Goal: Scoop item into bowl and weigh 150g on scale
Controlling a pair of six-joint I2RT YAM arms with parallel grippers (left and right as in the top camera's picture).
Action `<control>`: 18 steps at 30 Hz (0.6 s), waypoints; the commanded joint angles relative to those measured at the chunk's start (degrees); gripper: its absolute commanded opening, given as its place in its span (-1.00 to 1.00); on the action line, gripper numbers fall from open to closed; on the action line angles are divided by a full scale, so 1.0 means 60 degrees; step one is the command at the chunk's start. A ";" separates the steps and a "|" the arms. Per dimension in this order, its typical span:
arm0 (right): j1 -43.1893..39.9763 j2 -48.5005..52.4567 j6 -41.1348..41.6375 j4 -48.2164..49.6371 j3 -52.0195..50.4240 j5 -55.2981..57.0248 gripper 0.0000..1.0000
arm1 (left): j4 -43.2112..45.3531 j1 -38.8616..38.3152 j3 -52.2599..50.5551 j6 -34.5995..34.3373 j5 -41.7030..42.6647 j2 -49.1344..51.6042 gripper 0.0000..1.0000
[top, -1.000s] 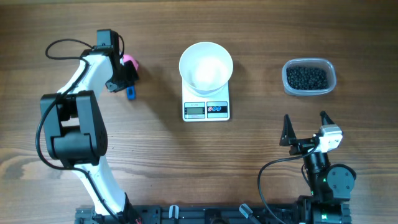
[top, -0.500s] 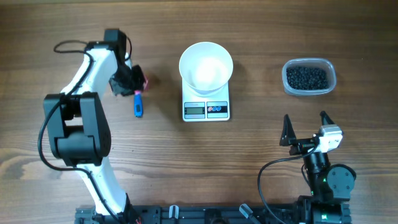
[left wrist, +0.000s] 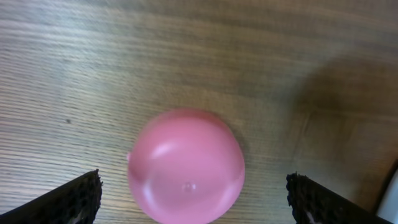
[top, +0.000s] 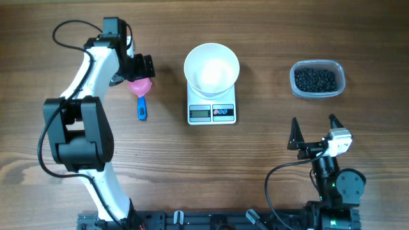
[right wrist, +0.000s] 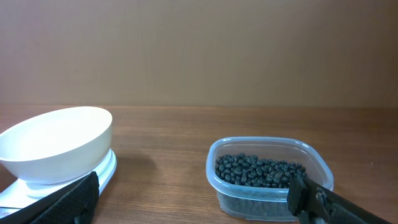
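The pink scoop (top: 140, 85) with a blue handle (top: 142, 110) lies on the table left of the scale (top: 211, 112). My left gripper (top: 142, 70) hovers right above its pink head, open. In the left wrist view the scoop head (left wrist: 185, 165) sits between the wide-apart fingertips (left wrist: 84, 196), touching neither. The white bowl (top: 211, 69) stands on the scale and looks empty. The black beans (top: 314, 79) fill a clear tub (top: 340, 78) at the right. My right gripper (top: 313, 128) rests open near the front edge, facing the tub (right wrist: 267, 186) and the bowl (right wrist: 56, 140).
The left arm's cable (top: 70, 29) loops over the table at the far left. The right arm's base (top: 332, 185) stands at the front right. Bare wood lies between the scale and the tub.
My left gripper has opened and let go of the scoop, which now lies on the table nearer the scale. The right arm has not moved.
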 commanded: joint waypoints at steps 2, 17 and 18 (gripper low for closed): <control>0.0022 -0.0084 -0.0036 0.0047 -0.0011 0.0091 0.99 | 0.0452 -0.0229 -0.0667 0.0251 -0.0106 0.0273 1.00; 0.0022 -0.0084 -0.0040 0.0047 -0.0011 0.0091 0.99 | 0.0925 -0.0229 -0.0838 -0.0222 -0.0892 0.0747 0.68; 0.0022 -0.0084 -0.0036 0.0047 -0.0011 0.0091 0.99 | 0.0911 -0.0229 -0.0838 -0.0222 -0.0889 0.0685 0.60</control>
